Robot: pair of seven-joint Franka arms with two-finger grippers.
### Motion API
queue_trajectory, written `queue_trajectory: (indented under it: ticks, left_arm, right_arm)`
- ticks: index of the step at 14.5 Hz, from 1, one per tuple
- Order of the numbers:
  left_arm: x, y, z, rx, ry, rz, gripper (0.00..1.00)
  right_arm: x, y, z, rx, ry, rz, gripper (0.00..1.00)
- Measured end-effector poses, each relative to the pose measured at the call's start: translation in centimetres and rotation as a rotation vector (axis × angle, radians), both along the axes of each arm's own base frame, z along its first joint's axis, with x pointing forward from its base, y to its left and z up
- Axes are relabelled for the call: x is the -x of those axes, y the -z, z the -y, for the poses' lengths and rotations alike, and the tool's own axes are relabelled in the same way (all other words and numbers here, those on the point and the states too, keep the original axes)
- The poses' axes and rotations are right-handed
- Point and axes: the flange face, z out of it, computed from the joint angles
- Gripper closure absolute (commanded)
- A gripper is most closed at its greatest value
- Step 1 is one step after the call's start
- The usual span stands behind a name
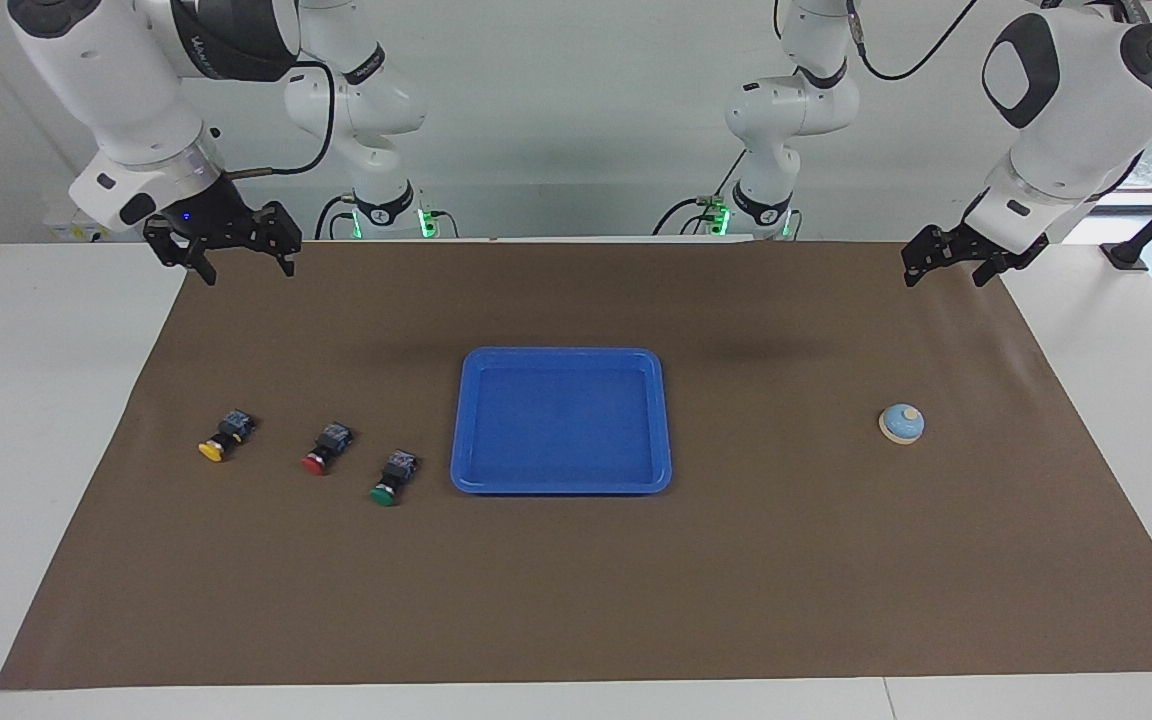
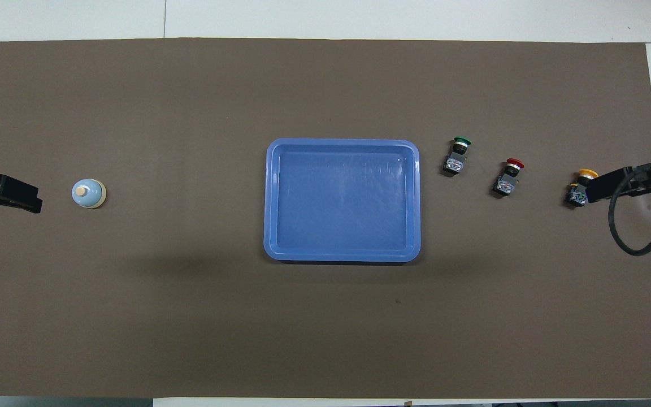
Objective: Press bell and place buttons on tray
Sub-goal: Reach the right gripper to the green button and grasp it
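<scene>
I hold both arms raised at the mat's corners, left gripper [image 1: 941, 268] and right gripper [image 1: 236, 252] spread and empty. Bell [image 1: 902, 423] sits at three o'clock of the tray [image 1: 560, 484]; buttons [image 1: 327, 447] line up at nine, within the right arm's reach.

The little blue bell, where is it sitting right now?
The bell sits alone on the brown mat toward the left arm's end of the table, well apart from the blue tray in the middle.
</scene>
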Motion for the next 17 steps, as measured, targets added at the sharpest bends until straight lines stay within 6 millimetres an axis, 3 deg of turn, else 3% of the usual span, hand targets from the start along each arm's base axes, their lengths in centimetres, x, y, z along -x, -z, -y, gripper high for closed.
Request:
queue_trajectory:
  ticks: [4,6,9,14,17]
  left_arm:
    - [0.0,0.0,0.0,0.000,0.000,0.000,0.00]
    - [0.0,0.0,0.0,0.000,0.000,0.000,0.00]
    - [0.0,0.0,0.0,0.000,0.000,0.000,0.00]
    - [0.0,0.0,0.0,0.000,0.000,0.000,0.00]
    - [0.0,0.0,0.0,0.000,0.000,0.000,0.00]
  right_arm:
    - [-0.3,0.1,-0.3,0.002,0.014,0.028,0.00]
    - [-0.7,1.9,-1.4,0.005,0.052,0.073,0.00]
    - [-2.1,6.7,-3.3,0.006,0.114,0.102,0.00]
    - [-7.5,17.7,-8.3,-0.006,0.175,0.159,0.00]
    - [-9.0,20.8,-10.0,-0.015,0.233,0.187,0.00]
